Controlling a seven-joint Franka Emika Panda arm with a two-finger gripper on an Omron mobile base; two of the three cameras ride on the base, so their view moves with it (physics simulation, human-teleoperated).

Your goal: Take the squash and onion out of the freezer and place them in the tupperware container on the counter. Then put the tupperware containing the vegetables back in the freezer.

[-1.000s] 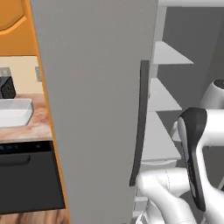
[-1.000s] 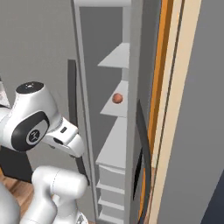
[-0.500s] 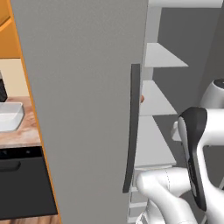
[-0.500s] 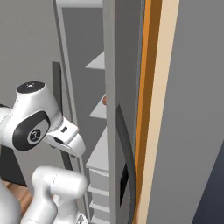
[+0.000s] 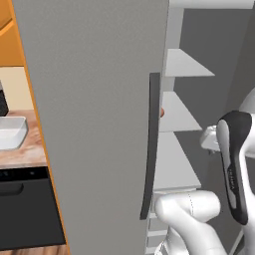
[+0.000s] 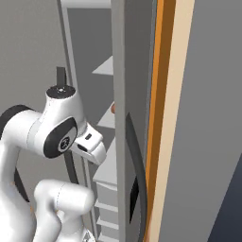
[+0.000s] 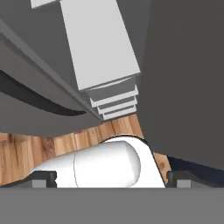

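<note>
Standing wide open in the left base view, the freezer door [image 5: 99, 124] swings out toward the camera with its dark bar handle [image 5: 151, 144] on the near edge, which leaves the pale shelves [image 5: 174, 112] inside reachable for the arm; a small reddish-orange patch [image 5: 162, 112] peeks past the handle at the edge of the middle shelf, and I judge it to be one of the vegetables, though too little shows to say whether squash or onion. Off to the left, the white tupperware container [image 5: 11, 132] sits on the marbled desk [image 5: 22, 155], above the black dishwasher [image 5: 25, 211], well apart from the freezer, presumably waiting to be filled. In the right base view the same freezer interior [image 6: 90, 85] appears through a narrow gap beside the door's edge [image 6: 120, 118], and the orange patch [image 6: 113, 108] shows again on a shelf, partly hidden; the arm's white elbow [image 6: 61, 123] is folded low in front, though reaching has begun. In the hand view the camera looks down along the stacked drawer fronts [image 7: 114, 105] to the wooden floor [image 7: 43, 151]; the gripper's finger tips [image 7: 43, 178] sit far apart at the lower corners, so the gripper is released and carries nothing.
</note>
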